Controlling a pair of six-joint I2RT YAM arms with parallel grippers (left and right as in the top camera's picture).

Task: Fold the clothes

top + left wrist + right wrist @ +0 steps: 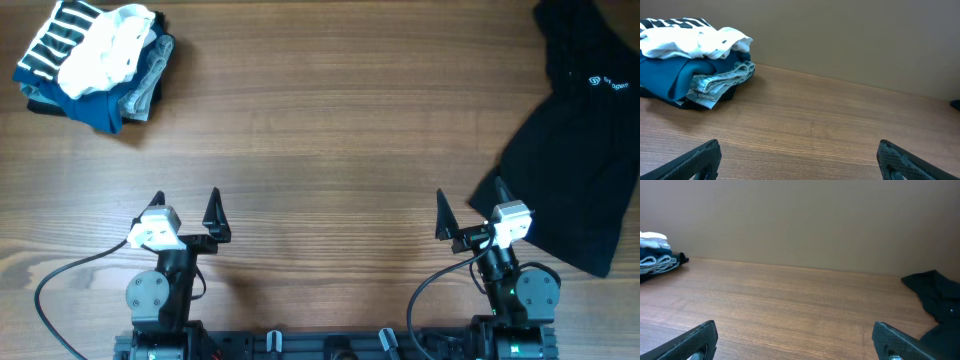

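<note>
The white T-shirt [105,45] with its black striped print lies crumpled on top of a pile at the table's far left corner. It shows in the left wrist view [687,41] and, small, in the right wrist view [652,241]. My left gripper [186,205] is open and empty near the front edge, far from the pile. My right gripper [469,204] is open and empty at the front right. Both show bare wood between the fingers in the wrist views: the left gripper [799,159] and the right gripper [797,339].
Blue and grey garments [140,85] lie under the white T-shirt in the pile, also in the left wrist view [700,75]. A black garment with a small light logo [580,130] is spread at the right edge, beside my right gripper, and shows in the right wrist view [937,292].
</note>
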